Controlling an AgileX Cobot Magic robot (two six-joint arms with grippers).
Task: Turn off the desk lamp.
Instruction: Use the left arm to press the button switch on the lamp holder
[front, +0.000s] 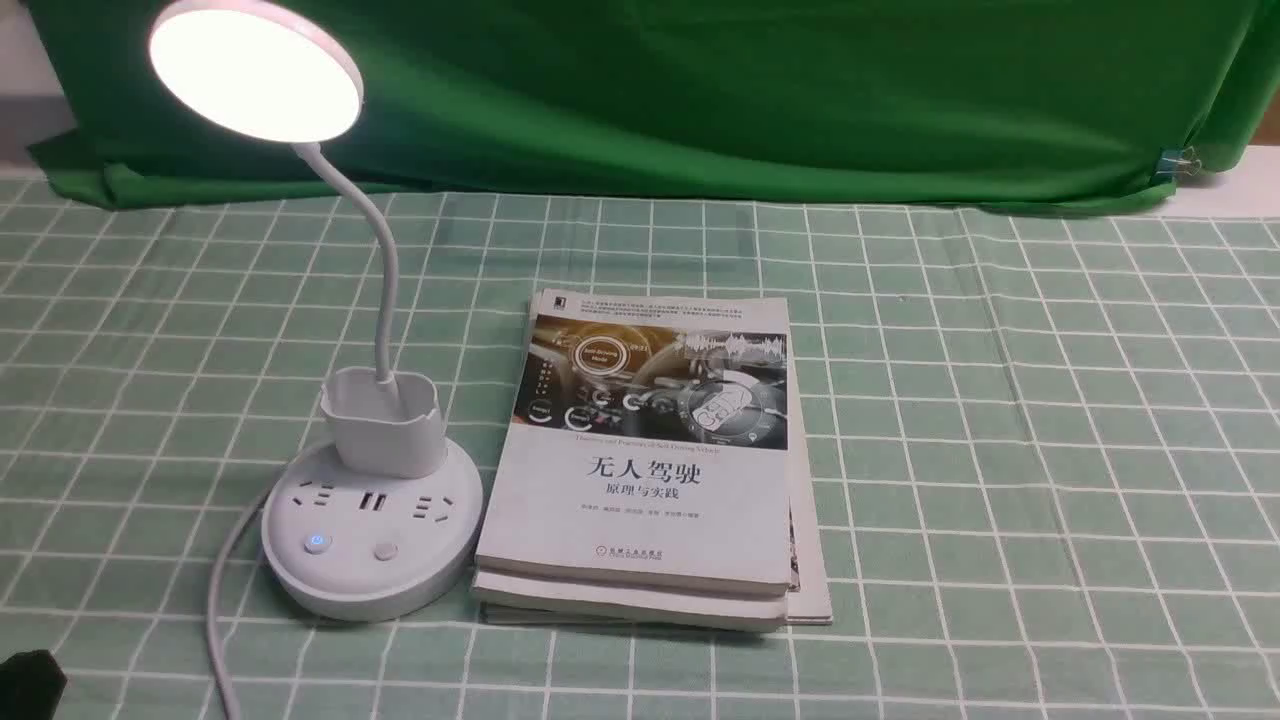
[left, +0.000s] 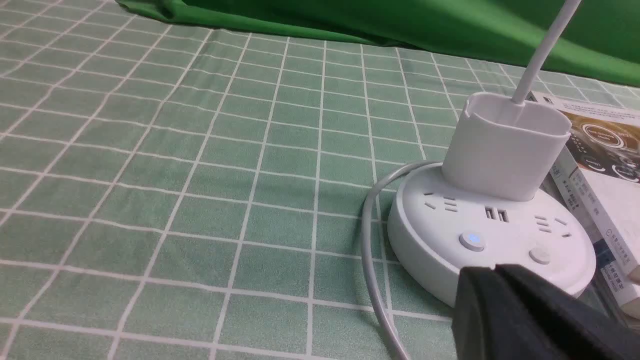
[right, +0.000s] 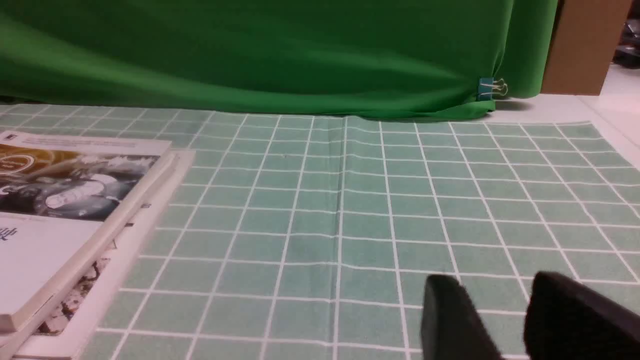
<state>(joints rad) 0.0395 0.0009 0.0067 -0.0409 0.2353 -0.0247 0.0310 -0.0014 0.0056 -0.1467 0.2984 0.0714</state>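
On the table's left side, beside the books (front: 640, 500), I find the lamp (front: 372, 425) lit, its round base having no evident long axis. The glowing button (front: 318, 541) lies forward of the left gripper (left: 492, 270), the nearer one, which points ahead, low, its fingers together and holding nothing visible. The right gripper (right: 487, 282) also points forward, fingers parted, nothing between them.
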